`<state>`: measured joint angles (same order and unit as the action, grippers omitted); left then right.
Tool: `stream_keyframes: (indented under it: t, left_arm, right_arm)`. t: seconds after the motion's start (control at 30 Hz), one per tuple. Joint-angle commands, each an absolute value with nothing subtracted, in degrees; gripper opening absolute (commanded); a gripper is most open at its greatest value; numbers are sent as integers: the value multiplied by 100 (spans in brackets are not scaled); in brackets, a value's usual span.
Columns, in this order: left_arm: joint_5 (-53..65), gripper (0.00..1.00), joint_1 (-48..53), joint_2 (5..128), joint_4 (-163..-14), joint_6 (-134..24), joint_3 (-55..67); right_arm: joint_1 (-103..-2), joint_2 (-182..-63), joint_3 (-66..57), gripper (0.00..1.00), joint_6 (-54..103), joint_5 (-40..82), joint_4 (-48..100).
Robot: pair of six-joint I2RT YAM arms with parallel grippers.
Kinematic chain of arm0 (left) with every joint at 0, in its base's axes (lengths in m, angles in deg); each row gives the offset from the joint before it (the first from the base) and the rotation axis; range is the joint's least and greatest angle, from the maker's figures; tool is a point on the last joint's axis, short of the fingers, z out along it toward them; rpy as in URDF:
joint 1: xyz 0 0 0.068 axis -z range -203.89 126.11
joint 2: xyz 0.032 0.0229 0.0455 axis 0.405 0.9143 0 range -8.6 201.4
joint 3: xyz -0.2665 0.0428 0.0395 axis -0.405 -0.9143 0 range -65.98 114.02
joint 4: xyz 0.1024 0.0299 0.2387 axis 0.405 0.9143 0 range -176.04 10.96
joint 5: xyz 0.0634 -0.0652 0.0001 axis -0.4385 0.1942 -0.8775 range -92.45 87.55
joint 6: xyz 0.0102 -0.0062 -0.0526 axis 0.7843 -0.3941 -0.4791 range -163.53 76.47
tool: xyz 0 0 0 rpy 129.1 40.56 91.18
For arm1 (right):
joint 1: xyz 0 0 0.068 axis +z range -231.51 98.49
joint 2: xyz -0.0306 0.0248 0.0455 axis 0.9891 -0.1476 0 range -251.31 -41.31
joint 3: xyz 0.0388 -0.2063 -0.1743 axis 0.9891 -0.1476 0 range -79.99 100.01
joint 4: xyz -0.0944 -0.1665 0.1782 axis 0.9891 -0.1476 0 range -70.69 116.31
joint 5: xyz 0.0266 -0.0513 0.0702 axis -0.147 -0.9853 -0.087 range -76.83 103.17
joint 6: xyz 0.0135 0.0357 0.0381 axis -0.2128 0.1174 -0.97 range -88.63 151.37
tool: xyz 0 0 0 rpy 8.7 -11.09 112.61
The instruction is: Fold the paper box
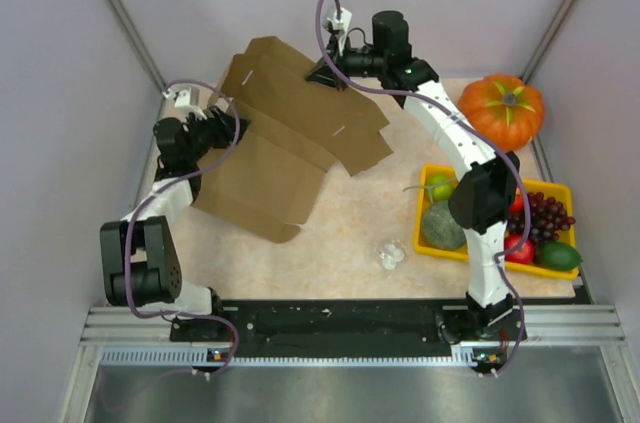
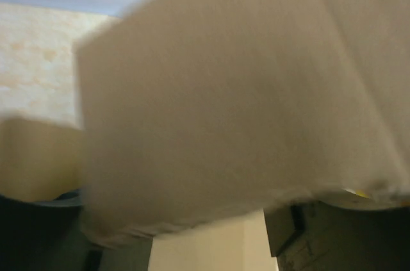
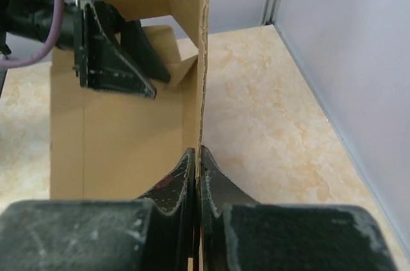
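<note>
The paper box (image 1: 290, 133) is a brown cardboard sheet held up off the table, partly bent along its creases. My right gripper (image 1: 325, 73) is at its far top edge, shut on the thin edge of the box (image 3: 202, 59), with the fingertips (image 3: 199, 156) pinching it. My left gripper (image 1: 232, 126) is at the sheet's left side. In the left wrist view a blurred cardboard panel (image 2: 224, 104) fills the frame. The dark fingers (image 2: 301, 232) stand wide apart below it, around lighter cardboard. The right wrist view shows the left gripper (image 3: 112, 59) against the inner face.
An orange pumpkin (image 1: 503, 108) sits at the back right. A yellow tray (image 1: 561, 189) on the right holds grapes, green and red fruit. A small clear plastic piece (image 1: 390, 255) lies near the front middle. Walls close in on both sides.
</note>
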<state>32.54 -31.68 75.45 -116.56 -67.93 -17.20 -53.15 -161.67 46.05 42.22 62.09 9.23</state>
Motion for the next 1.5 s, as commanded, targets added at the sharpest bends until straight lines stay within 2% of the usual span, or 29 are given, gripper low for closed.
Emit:
stream_keyframes:
  t: [0.0, 0.13, 0.23, 0.53, 0.73, 0.87, 0.97, 1.17, 1.27, 1.47]
  left_arm:
    - [3087, 66, -3031, 7534, -12871, -7630, -2185]
    - [3007, 70, -3021, 7806, -12999, -7816, -2274]
    - [3016, 70, -3039, 7570, -12798, -7825, -2256]
    - [3621, 68, -3013, 5101, -11646, -7939, -3002]
    - [3562, 70, -2969, 4396, -10846, -7948, -2128]
    - [2913, 49, -2960, 5070, -9784, -7685, -695]
    - [2796, 45, -2960, 5738, -9255, -7526, 282]
    - [3244, 33, -2829, 6784, -9763, -7886, 1135]
    - [3385, 26, -2601, 7216, -9458, -7781, 1618]
    - [3052, 17, -2029, 7262, -9473, -7658, 1357]
  right_arm:
    - [-5084, -15751, 4596, 0, 4077, 6212, 1454]
    - [-4961, -15628, 4280, 0, 4208, 6072, 1454]
    - [-4970, -15584, 4165, 0, 4366, 5949, 1366]
    - [-5023, -15425, 3884, 0, 4736, 5782, 962]
    - [-4988, -15329, 3770, 0, 4824, 5738, 883]
    - [-4926, -15267, 3761, 0, 4929, 5702, 777]
    - [-4908, -15214, 3761, 0, 4938, 5702, 751]
    - [-4838, -15188, 3796, 0, 4973, 5650, 681]
    - [-4803, -15205, 3822, 0, 5017, 5536, 637]
    - [-4706, -15223, 4015, 0, 5018, 5211, 443]
